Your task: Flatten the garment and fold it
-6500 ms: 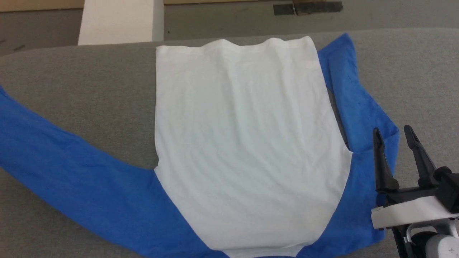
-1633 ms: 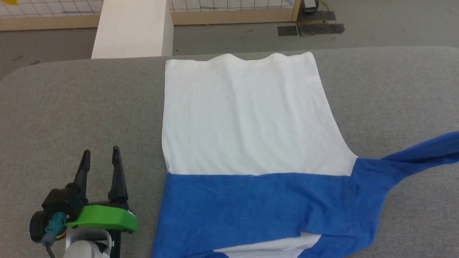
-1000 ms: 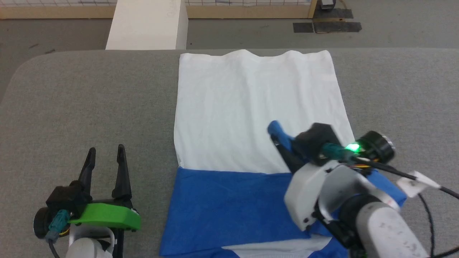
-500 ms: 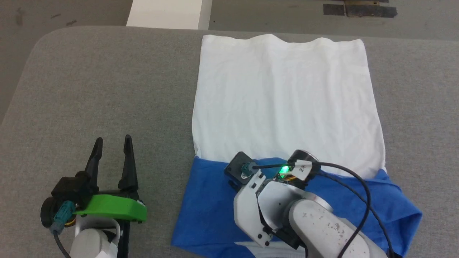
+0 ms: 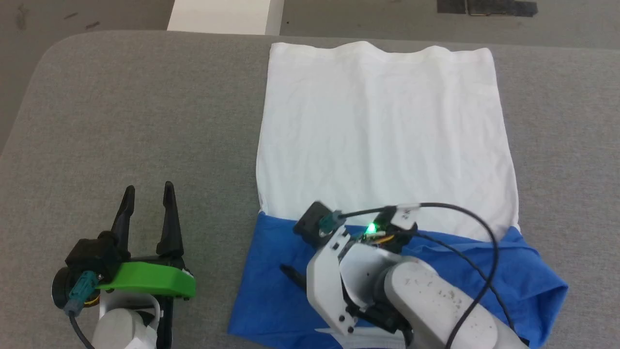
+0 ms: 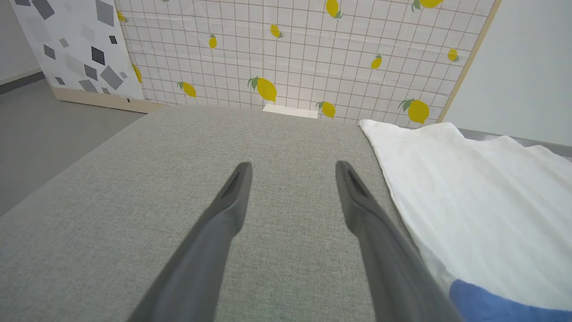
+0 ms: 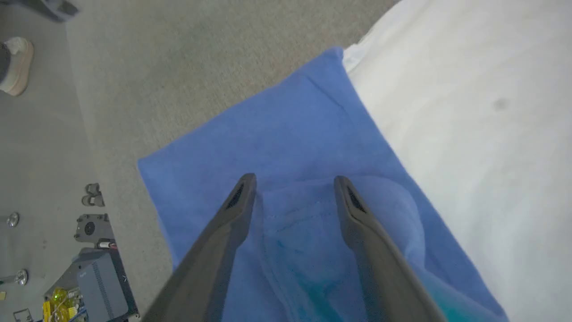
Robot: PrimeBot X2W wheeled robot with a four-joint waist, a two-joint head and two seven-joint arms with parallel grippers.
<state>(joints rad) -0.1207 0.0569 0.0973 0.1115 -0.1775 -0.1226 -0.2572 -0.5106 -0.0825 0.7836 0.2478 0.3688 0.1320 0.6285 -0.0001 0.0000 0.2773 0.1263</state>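
Note:
The garment point(image 5: 382, 126) lies flat on the grey table point(image 5: 145, 106), white body toward the far edge. Its blue sleeves point(image 5: 271, 252) are folded across the near part in a band. My right arm point(image 5: 416, 295) reaches over that band from the lower right. In the right wrist view the right gripper point(image 7: 295, 183) is open just above the blue cloth, and the sleeve's cuff end point(image 7: 304, 223) lies loose between its fingers. My left gripper point(image 5: 148, 194) is open over bare table left of the garment, and its own view point(image 6: 292, 167) has the garment's edge point(image 6: 469, 201) to the right.
Beyond the table's far edge stands a white block point(image 5: 223, 17). The table's left corner is rounded, with floor past it. A lemon-print screen point(image 6: 290, 53) stands behind. On the floor I see a person's shoe point(image 7: 15, 67) and some equipment point(image 7: 94, 277).
My right arm carried the right blue sleeve from the far right across onto the folded blue band and opened its fingers over the cuff. The head camera shifted. The left gripper moved lower and opened.

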